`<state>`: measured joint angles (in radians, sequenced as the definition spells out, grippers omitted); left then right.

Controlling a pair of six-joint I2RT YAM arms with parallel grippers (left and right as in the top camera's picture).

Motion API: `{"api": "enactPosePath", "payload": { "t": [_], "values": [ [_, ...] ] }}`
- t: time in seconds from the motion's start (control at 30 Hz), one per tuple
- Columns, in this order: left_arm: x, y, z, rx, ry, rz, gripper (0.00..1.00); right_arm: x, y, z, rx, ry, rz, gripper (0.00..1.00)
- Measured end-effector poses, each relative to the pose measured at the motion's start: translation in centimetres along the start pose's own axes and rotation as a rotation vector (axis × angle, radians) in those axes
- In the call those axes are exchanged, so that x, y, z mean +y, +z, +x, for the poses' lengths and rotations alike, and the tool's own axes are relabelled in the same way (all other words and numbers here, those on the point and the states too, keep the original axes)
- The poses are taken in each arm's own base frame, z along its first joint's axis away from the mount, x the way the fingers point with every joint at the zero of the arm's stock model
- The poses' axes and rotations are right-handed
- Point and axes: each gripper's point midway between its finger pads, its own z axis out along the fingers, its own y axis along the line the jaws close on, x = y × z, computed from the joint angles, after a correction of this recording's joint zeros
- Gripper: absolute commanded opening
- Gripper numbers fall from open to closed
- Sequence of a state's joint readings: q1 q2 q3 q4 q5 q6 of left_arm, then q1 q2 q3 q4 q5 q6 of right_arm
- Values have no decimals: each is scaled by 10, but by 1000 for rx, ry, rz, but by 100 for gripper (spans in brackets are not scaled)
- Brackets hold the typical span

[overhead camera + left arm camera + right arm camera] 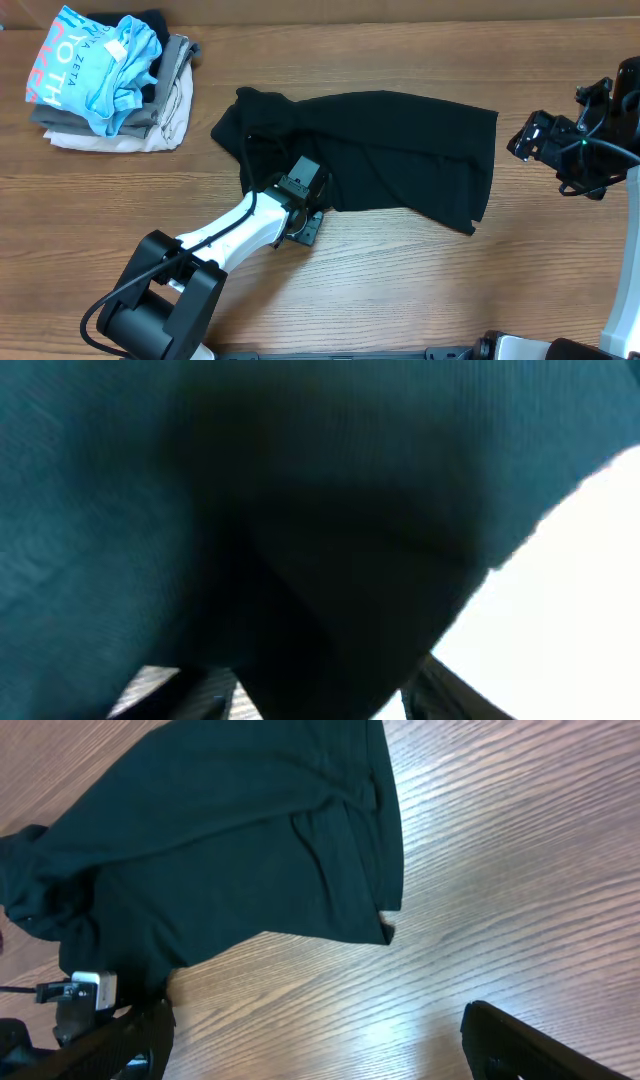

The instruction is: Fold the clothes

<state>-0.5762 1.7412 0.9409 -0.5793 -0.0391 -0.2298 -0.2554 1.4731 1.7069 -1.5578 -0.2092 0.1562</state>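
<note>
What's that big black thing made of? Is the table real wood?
The black garment looks like soft, matte knit cloth, maybe cotton: it wrinkles and lies limp, and the left wrist view shows fine ribs. The table shows brown wood grain with a slight sheen; real wood or printed laminate, I cannot tell.

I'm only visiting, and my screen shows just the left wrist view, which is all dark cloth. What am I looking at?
Observer: A black garment spread on the table. The left gripper sits at the edge nearest that arm's base.
Operator: Is the other arm holding it too?
Observer: No. The right gripper is open and empty, off to the garment's right and not touching it.
</note>
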Motion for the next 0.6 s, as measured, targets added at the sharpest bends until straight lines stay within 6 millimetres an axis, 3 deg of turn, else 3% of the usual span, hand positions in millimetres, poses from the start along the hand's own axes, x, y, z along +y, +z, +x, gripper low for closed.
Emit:
{"api": "enactPosePath", "payload": {
  "t": [0.1,0.2,0.37,0.47,0.6],
  "values": [
    [1,1,-7,-32,-1,-8,37,0,0,-2,-7,-2,-1,94],
    [2,1,-10,-47,0,-15,4,0,0,-2,-9,-2,-2,94],
    [7,1,-11,-52,-2,-42,4,1,0,-3,-11,-2,-3,92],
    [13,-3,1,10,1,-73,4,1,0,-3,-12,-2,-2,91],
    [21,-41,7,160,0,-119,4,1,0,-2,-9,-1,-2,91]
  ]
}}
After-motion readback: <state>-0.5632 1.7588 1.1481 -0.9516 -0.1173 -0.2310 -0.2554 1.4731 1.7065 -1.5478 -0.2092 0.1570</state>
